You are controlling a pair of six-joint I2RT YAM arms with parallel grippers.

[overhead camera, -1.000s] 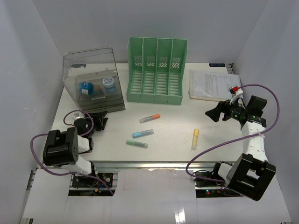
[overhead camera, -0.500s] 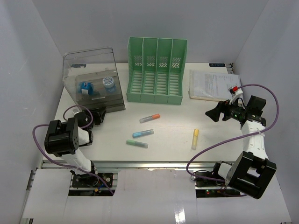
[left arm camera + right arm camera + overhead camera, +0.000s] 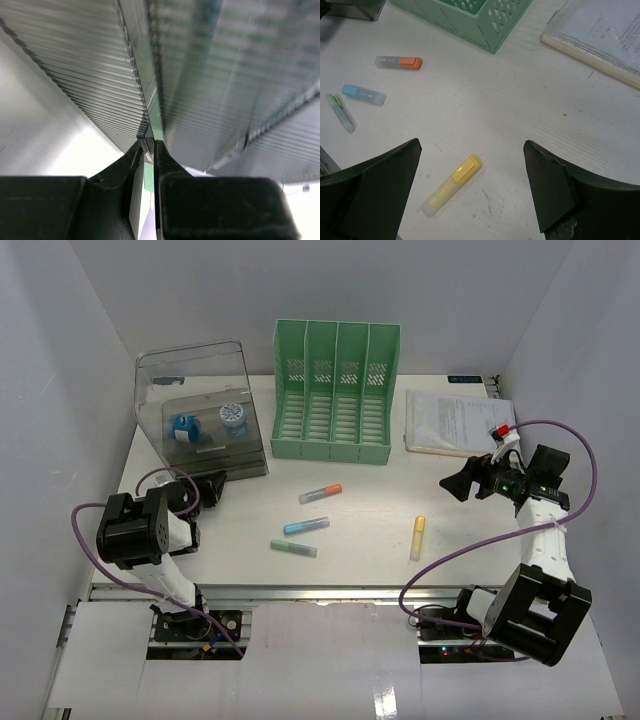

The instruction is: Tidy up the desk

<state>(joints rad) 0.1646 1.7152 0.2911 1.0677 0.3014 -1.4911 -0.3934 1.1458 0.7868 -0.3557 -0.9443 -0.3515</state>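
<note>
Starting at the near edge, a silver rail (image 3: pixel 320 592) runs along the front of the white bench (image 3: pixel 370 510), which fills the floor of the enclosure and carries every item.

Four markers lie loose and apart on the bench:
- The green marker (image 3: pixel 293 548) is nearest, left of centre.
- The blue marker (image 3: pixel 306 526) lies just behind the green one.
- The yellow marker (image 3: pixel 417 537) lies right of centre, roughly in line with these two.
- The orange marker (image 3: pixel 320 493) lies farther back, behind the blue one.

The left end effector (image 3: pixel 148 144) sits low at the front bottom edge of the clear drawer box (image 3: pixel 200 415). In the left wrist view its fingers are drawn close together on either side of a thin lip of ribbed clear plastic. It cannot be told whether they already press on that lip.

The right end effector (image 3: pixel 456 484) hovers above the right side of the bench, released, with its jaws spread wide and nothing between them. It is well clear of the yellow marker.

The drawer box stands at the far left and holds two small blue-and-white items (image 3: pixel 185 428). A green file rack (image 3: pixel 336 390) stands upright just to its right at the far centre. A paper stack (image 3: pixel 455 422) lies flat at the far right, behind the right end effector.
</note>
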